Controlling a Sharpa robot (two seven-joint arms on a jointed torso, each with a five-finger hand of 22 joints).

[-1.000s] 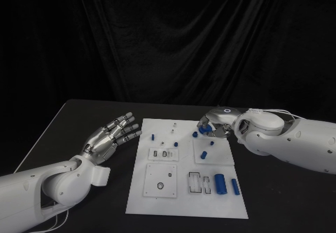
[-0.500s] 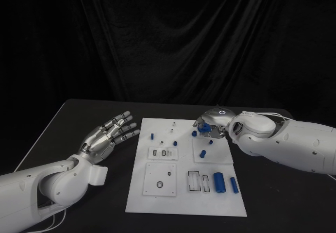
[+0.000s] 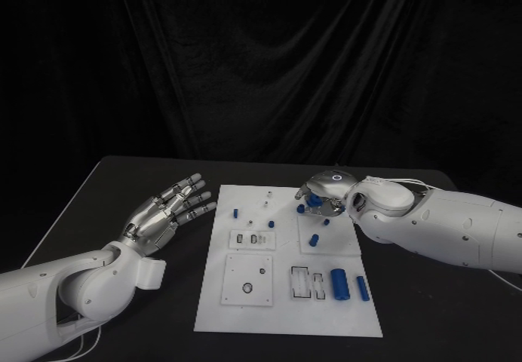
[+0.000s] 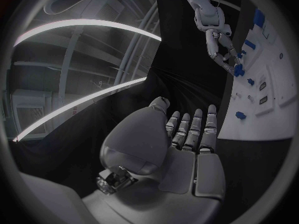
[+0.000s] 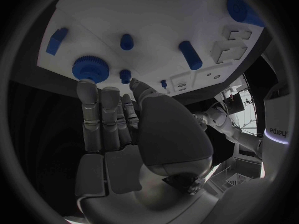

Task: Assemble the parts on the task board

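A black pleated curtain (image 3: 272, 75) hangs behind the matte black table (image 3: 435, 302). On the table's middle lies the flat white task board (image 3: 288, 305). The left hand (image 3: 169, 211) hovers left of it, fingers spread, holding nothing. At the board's far right, the right hand (image 3: 323, 197) has fingertips on a small blue toothed gear (image 5: 90, 68); whether it grips the gear cannot be told.

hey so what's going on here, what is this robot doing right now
The robot is working on a white task board with small blue parts on it. Its right hand is over the board's far right corner, fingertips at a blue toothed knob; whether it grips the knob is unclear. Its left hand hovers open beside the board's left edge, holding nothing. Two blue cylinders lie near the board's front right.
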